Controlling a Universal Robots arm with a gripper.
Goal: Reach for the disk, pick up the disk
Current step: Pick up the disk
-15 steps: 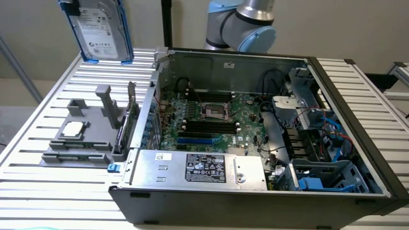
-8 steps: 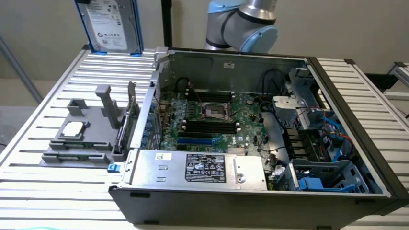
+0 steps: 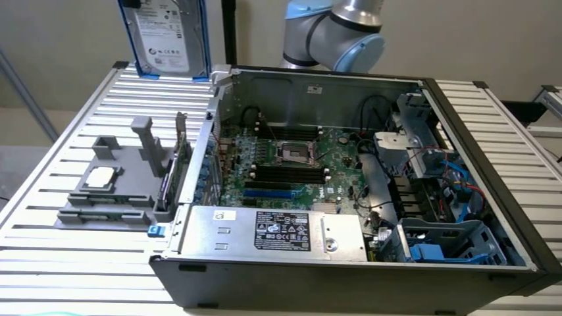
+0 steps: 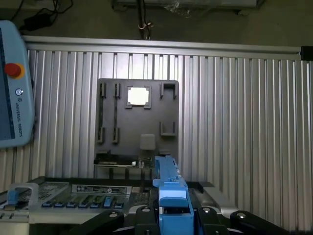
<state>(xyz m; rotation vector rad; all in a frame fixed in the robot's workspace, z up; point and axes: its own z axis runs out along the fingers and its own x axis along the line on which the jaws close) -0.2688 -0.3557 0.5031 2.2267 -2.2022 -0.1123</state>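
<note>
Tool [image 4: 173, 215] clenched on disk [image 3: 164, 36], upright high above slatted metal table [image 3: 52, 171]; plain beige wall [image 3: 70, 26] behind

The disk [image 3: 165, 36] is upright at the slatted table's [image 3: 62, 178] far edge, beside the open computer case [image 3: 351, 273].

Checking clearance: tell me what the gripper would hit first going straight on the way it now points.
The gripper is shut on the hard disk in its blue carrier, which leads; it likely meets the grey fixture tray first, though depth is unclear.
</note>
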